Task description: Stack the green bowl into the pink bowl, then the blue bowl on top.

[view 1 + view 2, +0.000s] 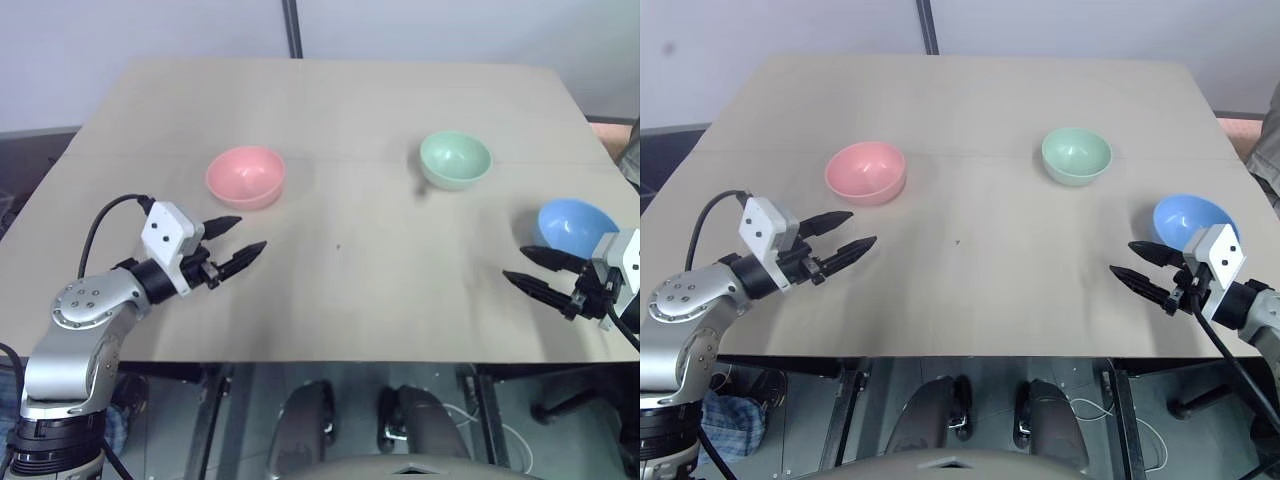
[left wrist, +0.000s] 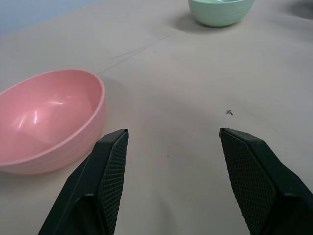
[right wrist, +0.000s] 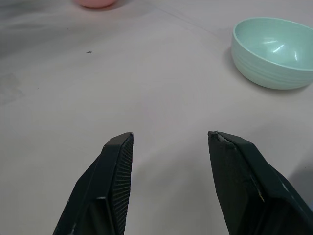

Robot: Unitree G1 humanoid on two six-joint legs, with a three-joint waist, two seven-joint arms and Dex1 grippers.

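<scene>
Three bowls out on the table [image 1: 330,100], all sitting upright with their mouths facing up; they're round, so there's no long axis to speak of. Take the pink bowl [image 1: 246,177] as the marker. The green bowl [image 1: 455,159] sits well off to its right, a touch farther back, with a broad strip of bare tabletop between the two. The blue bowl [image 1: 577,228] is farther right again and nearer the front, close to the table's right edge. None of the three touch.

The left gripper [image 1: 234,245] hovers just in front of the pink bowl, slightly to its left, fingers aimed right and away, jaws spread with nothing between them. The right gripper [image 1: 532,268] hangs far right of the pink bowl, just in front of the blue bowl, pointing back toward the middle, jaws spread too, nothing held.

The middle of the table, right of the pink bowl and ahead of it, lies open, bar a tiny dark speck [image 1: 338,246]. Behind the pink bowl there's plenty of room before the far edge.
</scene>
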